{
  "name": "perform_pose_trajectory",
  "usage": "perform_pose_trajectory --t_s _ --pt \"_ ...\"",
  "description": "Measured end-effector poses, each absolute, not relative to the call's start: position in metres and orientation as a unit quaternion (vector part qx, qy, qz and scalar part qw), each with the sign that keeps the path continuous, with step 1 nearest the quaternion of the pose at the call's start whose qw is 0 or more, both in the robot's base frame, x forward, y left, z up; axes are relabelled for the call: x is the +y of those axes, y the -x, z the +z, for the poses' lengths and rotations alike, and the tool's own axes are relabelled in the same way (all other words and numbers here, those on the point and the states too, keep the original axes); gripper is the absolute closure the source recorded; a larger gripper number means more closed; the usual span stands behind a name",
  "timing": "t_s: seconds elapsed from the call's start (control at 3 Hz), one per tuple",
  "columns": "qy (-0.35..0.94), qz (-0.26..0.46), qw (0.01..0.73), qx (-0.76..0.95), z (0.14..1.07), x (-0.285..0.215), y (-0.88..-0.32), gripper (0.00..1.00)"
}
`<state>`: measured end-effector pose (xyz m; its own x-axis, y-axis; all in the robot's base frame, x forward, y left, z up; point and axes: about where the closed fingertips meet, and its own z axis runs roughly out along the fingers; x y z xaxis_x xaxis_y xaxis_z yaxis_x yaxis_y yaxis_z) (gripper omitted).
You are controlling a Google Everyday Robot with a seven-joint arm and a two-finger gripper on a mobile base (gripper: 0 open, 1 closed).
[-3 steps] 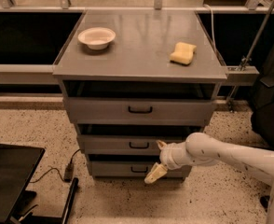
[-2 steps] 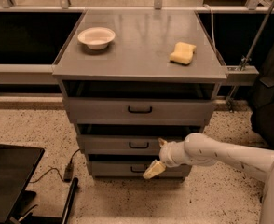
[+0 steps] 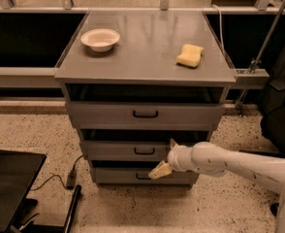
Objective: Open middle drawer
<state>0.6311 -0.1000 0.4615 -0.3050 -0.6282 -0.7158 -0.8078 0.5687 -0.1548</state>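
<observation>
The grey cabinet has three stacked drawers. The middle drawer (image 3: 118, 150) has a low flat front with a small black loop handle (image 3: 144, 151) at its centre. My gripper (image 3: 166, 157) comes in from the right on a white arm (image 3: 229, 164) and sits just right of that handle, close to the drawer front. It is open, with one cream fingertip (image 3: 172, 143) at the drawer's upper edge and the other (image 3: 159, 171) down over the bottom drawer. Nothing is between the fingers.
The top drawer (image 3: 145, 114) is taller and wider; the bottom drawer (image 3: 118, 176) is narrowest. A white bowl (image 3: 100, 39) and a yellow sponge (image 3: 190, 55) lie on the cabinet top (image 3: 142, 57). A black case (image 3: 9, 188) and a cable lie on the speckled floor at left.
The gripper has stayed at about the same height and edged toward the middle drawer's handle. The drawers have not moved.
</observation>
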Motion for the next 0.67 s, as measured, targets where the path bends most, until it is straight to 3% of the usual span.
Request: perform_pose_trajectory --t_s 0.67 --pt "0.513 0.120 0.380 0.760 0.449 -0.081 -0.644 0.00"
